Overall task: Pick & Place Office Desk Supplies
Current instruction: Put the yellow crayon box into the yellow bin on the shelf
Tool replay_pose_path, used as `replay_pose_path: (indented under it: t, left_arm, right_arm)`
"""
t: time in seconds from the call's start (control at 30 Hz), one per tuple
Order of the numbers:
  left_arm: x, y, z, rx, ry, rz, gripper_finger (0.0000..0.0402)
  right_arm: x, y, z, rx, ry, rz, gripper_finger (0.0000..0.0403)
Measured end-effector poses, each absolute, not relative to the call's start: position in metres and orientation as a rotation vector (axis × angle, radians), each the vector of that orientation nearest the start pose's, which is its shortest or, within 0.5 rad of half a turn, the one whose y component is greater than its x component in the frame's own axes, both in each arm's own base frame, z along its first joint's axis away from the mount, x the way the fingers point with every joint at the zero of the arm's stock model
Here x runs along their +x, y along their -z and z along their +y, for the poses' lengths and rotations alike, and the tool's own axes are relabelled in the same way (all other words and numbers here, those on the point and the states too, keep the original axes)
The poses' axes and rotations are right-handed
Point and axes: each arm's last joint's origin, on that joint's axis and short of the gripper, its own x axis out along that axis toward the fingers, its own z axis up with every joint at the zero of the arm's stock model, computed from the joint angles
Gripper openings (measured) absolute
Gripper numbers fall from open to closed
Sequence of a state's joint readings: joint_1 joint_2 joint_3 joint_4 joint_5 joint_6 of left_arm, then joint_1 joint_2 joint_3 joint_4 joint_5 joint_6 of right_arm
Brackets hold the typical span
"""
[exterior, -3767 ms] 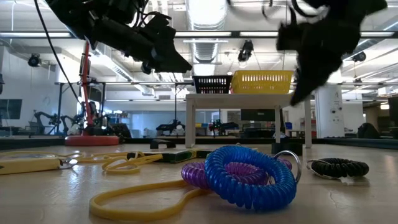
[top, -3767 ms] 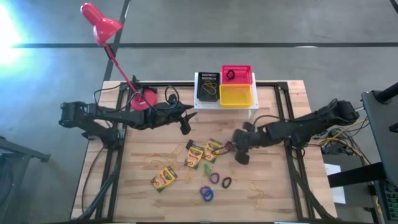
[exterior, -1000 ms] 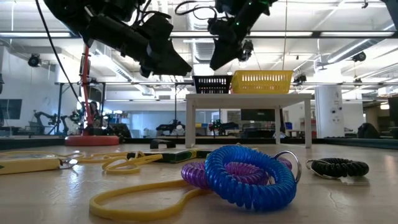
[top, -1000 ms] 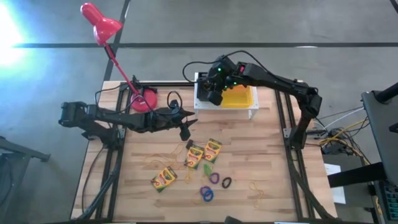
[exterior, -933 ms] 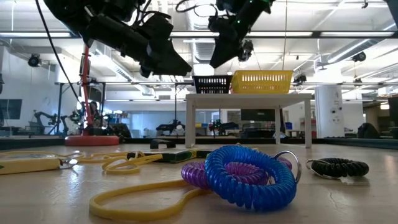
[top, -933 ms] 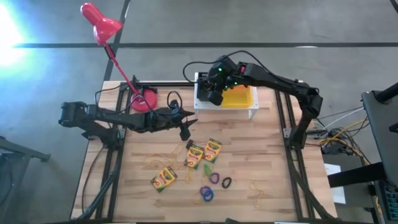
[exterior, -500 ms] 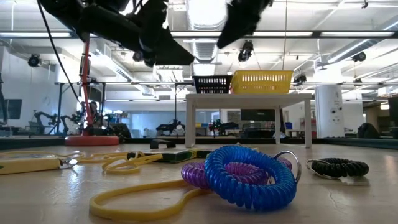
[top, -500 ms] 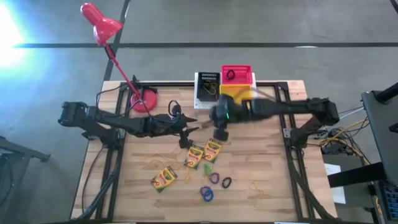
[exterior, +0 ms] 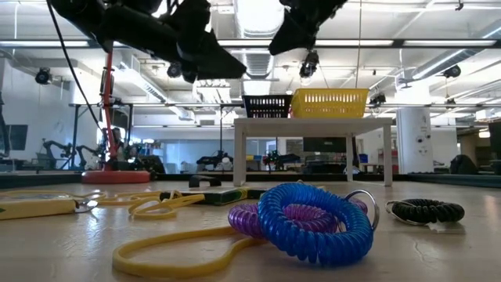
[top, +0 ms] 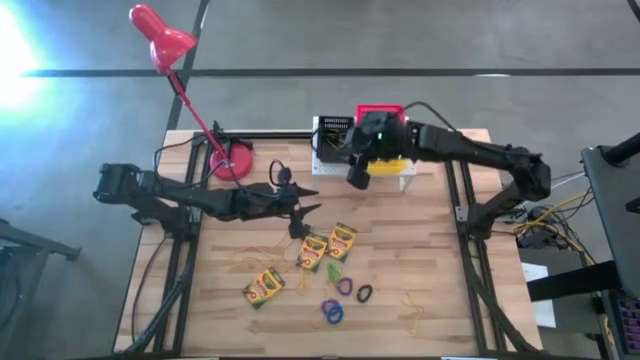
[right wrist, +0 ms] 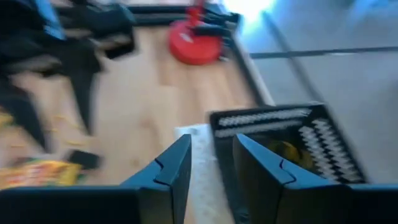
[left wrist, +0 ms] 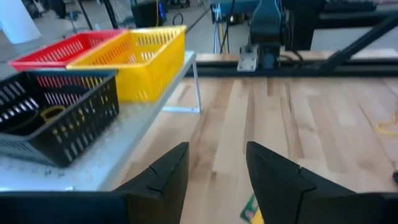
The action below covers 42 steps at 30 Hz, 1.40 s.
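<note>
left tool (top: 302, 213) held above the middle of the table (top: 440, 310), at the end of a long, nearly level arm reaching in from the left edge; both fingers (left wrist: 165, 171) parted with a clear gap, nothing between them, pointing right, across the open table in front of the white perforated stand (top: 405, 181) and its baskets. right tool (top: 358, 172) raised over the front edge of that stand, just beside the black basket (top: 334, 146); arm stretched from the right side, elbow bent near the table's right rail, wrist turned down and leftward. fingers (right wrist: 166, 171) a little apart in the right wrist view, empty, hanging over the stand's white top beside the black basket, where something yellow lies inside.

red basket (top: 381, 112) and yellow basket (left wrist: 144, 59) side by side on the stand, next to the black one. red desk lamp (top: 160, 40) at the far left corner, its round base (top: 232, 158) on the table.

three crayon boxes on the wood: two (top: 328, 246) close together below the left tool, one (top: 264, 287) nearer the front left. small elastic rings in a loose cluster toward the front: green (top: 334, 270), purple (top: 345, 286), black (top: 365, 294), blue (top: 332, 312). thin yellow rubber band (top: 415, 310) off to their right, another (top: 252, 258) left of the boxes.

low view: blue coil (exterior: 315, 222) resting against the purple one, black ring (exterior: 427, 211) apart on the right.
</note>
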<state>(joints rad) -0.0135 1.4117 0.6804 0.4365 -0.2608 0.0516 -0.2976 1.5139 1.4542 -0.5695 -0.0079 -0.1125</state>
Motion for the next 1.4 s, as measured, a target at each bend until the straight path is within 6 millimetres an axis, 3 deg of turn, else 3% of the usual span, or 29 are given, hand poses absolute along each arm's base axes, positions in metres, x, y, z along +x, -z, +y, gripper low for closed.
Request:
replay_pose_path:
  t: [0.1,0.17,0.4,0.57,0.63,0.77,1.03,1.23,1.4]
  left_arm:
    - [0.291,-0.212,0.003,0.092,-0.218,0.349,0.0163]
    - [0.292,-0.207,0.003,0.091,-0.192,0.384,0.0163]
    - [0.303,-0.18,-0.006,0.004,0.087,0.48,0.0163]
    - [0.309,-0.164,-0.01,-0.007,0.222,0.541,0.0156]
    - [0.313,-0.161,-0.012,-0.023,0.283,0.559,0.0143]
    - [0.323,-0.155,-0.013,-0.063,0.412,0.594,0.0103]
    - [0.343,-0.142,-0.012,-0.104,0.48,0.703,0.0011]
    - [0.348,-0.144,0.006,-0.164,0.302,0.717,0.0009]
    - [0.35,-0.14,0.021,-0.281,0.227,0.721,0.0008]
  right_arm:
    - [0.316,-0.352,-0.098,0.056,0.159,0.637,0.0124]
    - [0.317,-0.343,-0.088,0.082,0.131,0.671,0.0124]
    - [0.317,-0.29,-0.027,0.221,0.031,0.875,0.0108]
    - [0.309,-0.239,0.018,0.325,0.124,0.933,0.0094]
    - [0.302,-0.22,0.028,0.402,0.263,0.915,0.0092]
    - [0.289,-0.186,0.036,0.545,0.419,0.853,0.0105]
    - [0.271,-0.138,0.037,0.741,0.413,0.702,0.0178]
    - [0.264,-0.114,0.036,0.822,0.459,0.707,0.02]
    - [0.271,-0.104,0.038,0.844,0.476,0.728,0.0197]
